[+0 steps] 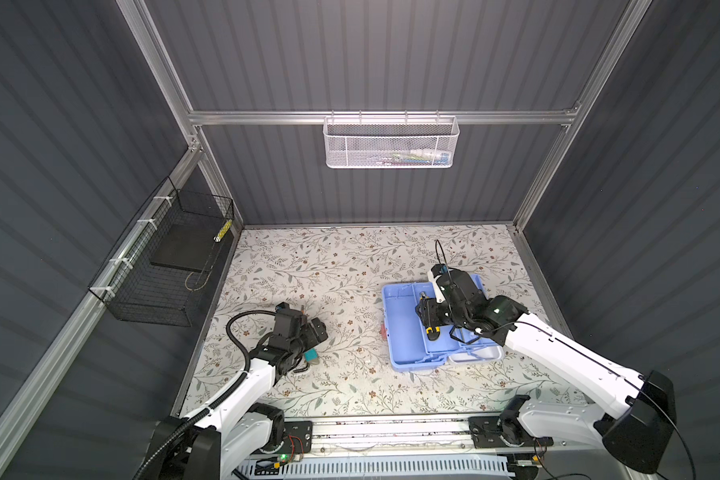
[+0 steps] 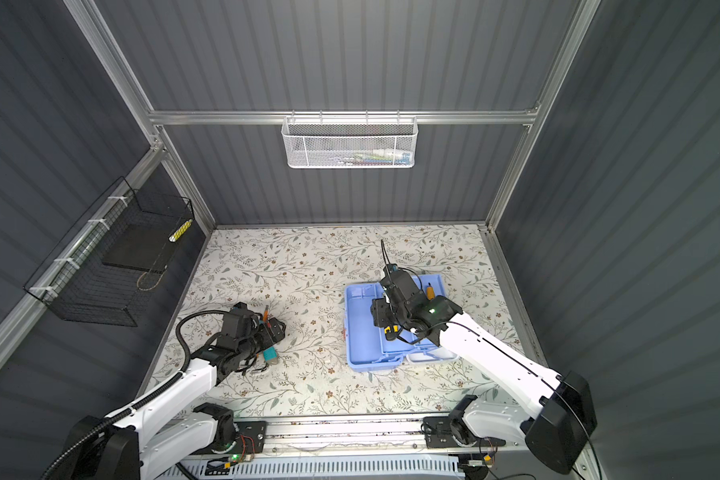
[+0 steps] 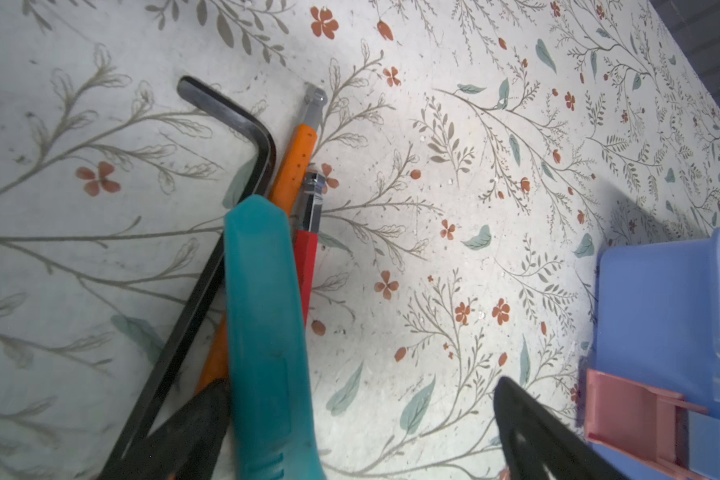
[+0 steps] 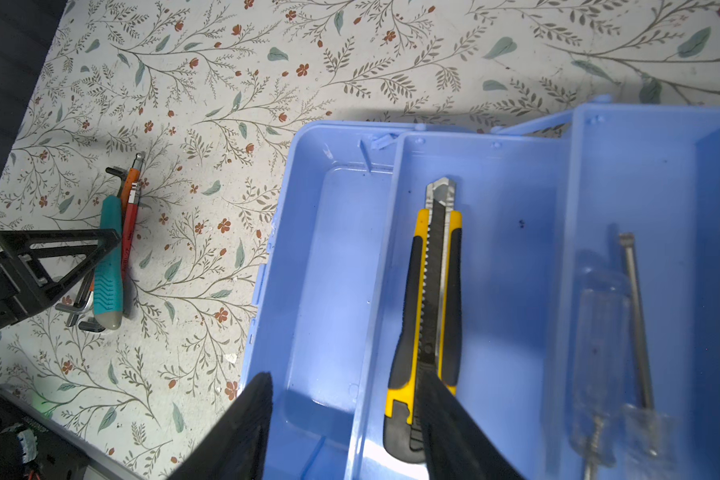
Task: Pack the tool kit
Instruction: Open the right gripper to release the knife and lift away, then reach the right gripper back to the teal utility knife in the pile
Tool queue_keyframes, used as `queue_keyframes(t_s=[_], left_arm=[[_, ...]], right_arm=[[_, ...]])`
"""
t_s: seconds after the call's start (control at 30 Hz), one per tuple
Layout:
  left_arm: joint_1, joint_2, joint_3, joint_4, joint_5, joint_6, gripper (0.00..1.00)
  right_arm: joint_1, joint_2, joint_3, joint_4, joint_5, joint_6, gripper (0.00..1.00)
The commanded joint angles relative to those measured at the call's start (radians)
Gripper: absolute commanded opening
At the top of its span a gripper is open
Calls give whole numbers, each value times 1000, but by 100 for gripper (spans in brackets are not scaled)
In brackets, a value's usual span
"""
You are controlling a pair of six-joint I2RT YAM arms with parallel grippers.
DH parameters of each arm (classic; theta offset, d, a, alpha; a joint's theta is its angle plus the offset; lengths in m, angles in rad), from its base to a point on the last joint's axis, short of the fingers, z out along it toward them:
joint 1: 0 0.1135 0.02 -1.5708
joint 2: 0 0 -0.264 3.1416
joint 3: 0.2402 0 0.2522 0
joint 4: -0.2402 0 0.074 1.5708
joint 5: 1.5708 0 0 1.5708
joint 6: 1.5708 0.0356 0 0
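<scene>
Right wrist view: right gripper is hovering half open, empty, above the yellow knife lying in the middle tray of the blue case, a screwdriver in the next tray. Farther off, left gripper is hanging wide open over the teal knife and hex keys bunched on the table. Packing looks partway; next is calling for a clean pinch on one tool there.

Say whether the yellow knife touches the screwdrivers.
Apart. Right wrist view: a tray wall separates the yellow knife from the screwdrivers.
</scene>
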Motion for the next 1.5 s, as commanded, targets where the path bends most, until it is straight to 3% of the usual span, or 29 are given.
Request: queue_keyframes(t_s=[0.0,0.27,0.47,0.57,0.7,0.8,0.97,1.23,1.47], left_arm=[[-12,11,-12,62,35,-27,99],[-53,42,-30,147,55,-84,100],[-161,78,-7,165,-18,-111,99],[-186,83,42,91,-70,-93,99],[-183,-11,135,-145,-249,-21,100],[-140,-73,184,-277,-336,33,99],[48,-161,148,-334,-212,-3,100],[53,-336,111,-459,-272,-78,99],[53,-430,102,-532,-316,-83,99]], right_arm=[[-3,-7,-7,15,-5,-18,59],[-6,16,1,21,-31,-35,59],[-3,57,17,22,-84,-33,59],[29,98,39,47,-93,-20,59],[114,211,138,60,-65,-42,60],[148,318,228,71,-82,-71,60],[192,545,419,47,-136,-18,59],[331,926,767,-47,-139,-35,60],[382,1063,910,-111,-107,-63,62]])
